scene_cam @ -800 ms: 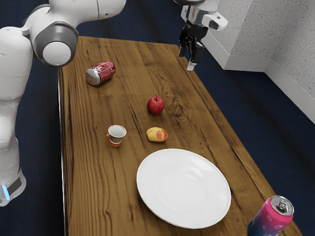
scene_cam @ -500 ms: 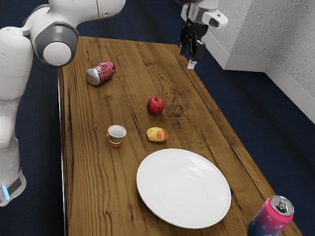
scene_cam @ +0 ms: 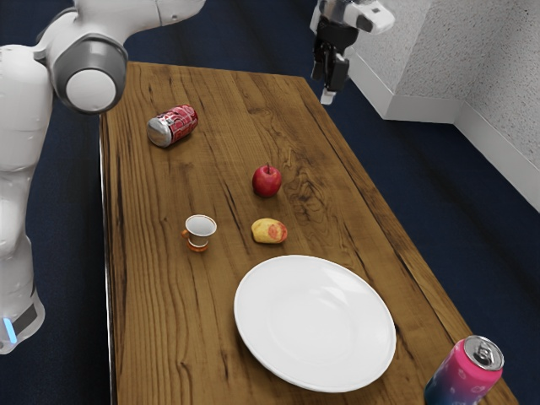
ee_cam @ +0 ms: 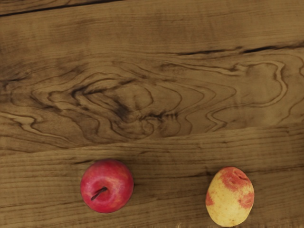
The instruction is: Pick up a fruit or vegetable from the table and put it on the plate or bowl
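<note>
A red apple sits near the middle of the wooden table. A yellow fruit with red patches lies a little nearer the white plate, which holds nothing. My gripper hangs high above the table's far edge, well away from both fruits, open with nothing between its fingers. In the wrist view the apple and the yellow fruit lie side by side on the wood grain, far below the hand.
A small orange and white cup stands to the exterior view's left of the yellow fruit. A red can lies on its side at the back. A pink can stands upright at the front right corner.
My gripper has risen and drifted slightly farther from the table's middle, turning a little. The objects on the table have stayed put.
</note>
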You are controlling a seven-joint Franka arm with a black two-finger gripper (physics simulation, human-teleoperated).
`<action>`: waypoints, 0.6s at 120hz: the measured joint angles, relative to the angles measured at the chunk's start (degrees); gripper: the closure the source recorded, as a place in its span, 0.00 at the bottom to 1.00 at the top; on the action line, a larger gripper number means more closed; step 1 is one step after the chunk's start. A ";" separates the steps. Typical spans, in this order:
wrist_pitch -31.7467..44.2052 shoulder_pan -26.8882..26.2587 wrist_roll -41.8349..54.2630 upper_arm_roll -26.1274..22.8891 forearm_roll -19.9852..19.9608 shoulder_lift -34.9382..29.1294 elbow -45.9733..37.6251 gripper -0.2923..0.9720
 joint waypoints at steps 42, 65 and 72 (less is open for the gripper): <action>4.18 4.21 20.24 1.66 -3.00 5.34 -1.91 0.23; 8.09 4.01 28.82 -0.11 -4.46 7.55 -4.93 0.23; 11.00 3.80 31.11 -0.91 -4.13 4.14 -12.16 0.23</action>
